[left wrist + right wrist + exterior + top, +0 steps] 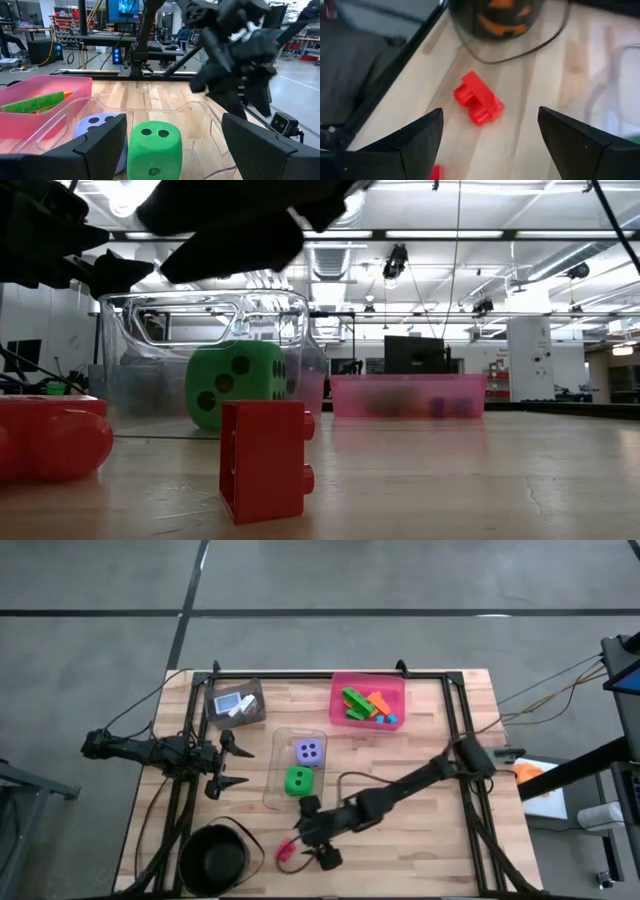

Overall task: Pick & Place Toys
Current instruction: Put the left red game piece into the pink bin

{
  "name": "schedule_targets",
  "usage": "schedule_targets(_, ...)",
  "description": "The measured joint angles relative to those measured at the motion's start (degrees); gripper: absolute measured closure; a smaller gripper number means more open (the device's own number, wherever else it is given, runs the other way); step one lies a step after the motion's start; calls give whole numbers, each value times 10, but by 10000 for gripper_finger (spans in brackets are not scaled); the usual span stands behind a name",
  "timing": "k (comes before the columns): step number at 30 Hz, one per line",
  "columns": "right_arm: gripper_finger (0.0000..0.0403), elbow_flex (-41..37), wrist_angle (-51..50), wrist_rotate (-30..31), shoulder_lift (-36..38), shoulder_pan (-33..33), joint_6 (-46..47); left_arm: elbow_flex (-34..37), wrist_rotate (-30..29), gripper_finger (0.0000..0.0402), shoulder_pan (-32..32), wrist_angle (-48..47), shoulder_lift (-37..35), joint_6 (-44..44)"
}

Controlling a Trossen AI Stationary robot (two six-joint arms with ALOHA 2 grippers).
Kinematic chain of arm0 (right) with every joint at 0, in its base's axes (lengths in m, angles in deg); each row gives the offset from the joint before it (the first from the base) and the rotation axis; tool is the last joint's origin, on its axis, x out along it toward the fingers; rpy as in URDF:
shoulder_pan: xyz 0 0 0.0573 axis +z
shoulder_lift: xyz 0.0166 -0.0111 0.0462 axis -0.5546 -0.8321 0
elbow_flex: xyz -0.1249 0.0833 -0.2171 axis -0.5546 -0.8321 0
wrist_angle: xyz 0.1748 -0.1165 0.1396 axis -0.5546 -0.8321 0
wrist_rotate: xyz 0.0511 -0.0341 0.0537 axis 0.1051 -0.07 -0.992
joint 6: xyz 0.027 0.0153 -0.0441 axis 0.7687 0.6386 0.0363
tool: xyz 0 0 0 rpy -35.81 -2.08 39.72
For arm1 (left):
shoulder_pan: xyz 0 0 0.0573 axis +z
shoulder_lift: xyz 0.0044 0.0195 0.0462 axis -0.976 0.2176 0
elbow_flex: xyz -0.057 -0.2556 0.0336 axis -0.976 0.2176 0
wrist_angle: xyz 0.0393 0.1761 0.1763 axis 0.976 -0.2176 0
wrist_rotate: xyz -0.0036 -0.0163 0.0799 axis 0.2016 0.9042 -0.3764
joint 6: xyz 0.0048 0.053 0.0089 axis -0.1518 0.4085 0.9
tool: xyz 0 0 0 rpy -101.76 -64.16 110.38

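A small red plastic brick (478, 104), glossy, blocky and studded with round pegs, is lying on its side on the pale, grained wooden table (420, 830) near the front edge, just beside the round black bowl (213, 860) with its thin dark rim. In the low view a second red brick (264, 460) is standing upright on the boards, pegs pointing sideways, with a rounded red piece (52, 440) sitting close by.

A soft-cornered green die with dark dots (298, 781) and a lilac die with dark dots (309, 751) are resting inside a clear, thin-walled plastic bin (277, 765) in the middle of the table, the green one nearer the front. Green, orange and blue bricks (366, 706) are piled in a translucent pink rectangular bin (397, 690) at the back. Small pale cards (234, 704) are lying in a dark grey bin (258, 705) at the back left.

The right claw (311, 843) is hovering over the front of the table above the red brick, its two dark wedge-shaped fingers (415, 137) spread wide and gripping nothing. The left claw (237, 766) is hanging just left of the clear bin, its fingers (102, 145) likewise standing wide apart and empty, pointing toward the dice.
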Motion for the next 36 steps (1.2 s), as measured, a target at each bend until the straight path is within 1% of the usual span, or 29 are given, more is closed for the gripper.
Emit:
schedule_targets(3,78,89,-89,-23,-47,-1,-26,0,0,74,0,0,0,0)
schedule_targets(6,78,166,-153,-44,-87,-2,-50,0,0,74,0,0,0,0)
schedule_targets(11,78,268,-242,-67,-150,-10,-86,0,0,74,0,0,0,0)
schedule_targets(13,78,300,-266,-77,-174,-15,-99,0,0,74,0,0,0,0)
schedule_targets(18,78,376,-292,-108,-222,-25,-127,0,0,74,0,0,0,0)
schedule_targets(22,78,426,-312,-135,-254,-28,-144,0,0,74,0,0,0,0)
schedule_targets(26,78,469,-346,-144,-280,-28,-150,0,0,74,0,0,0,0)
schedule_targets(31,78,468,-357,-143,-277,-25,-153,0,0,74,0,0,0,0)
schedule_targets(36,78,465,-367,-118,-256,-21,-143,0,0,74,0,0,0,0)
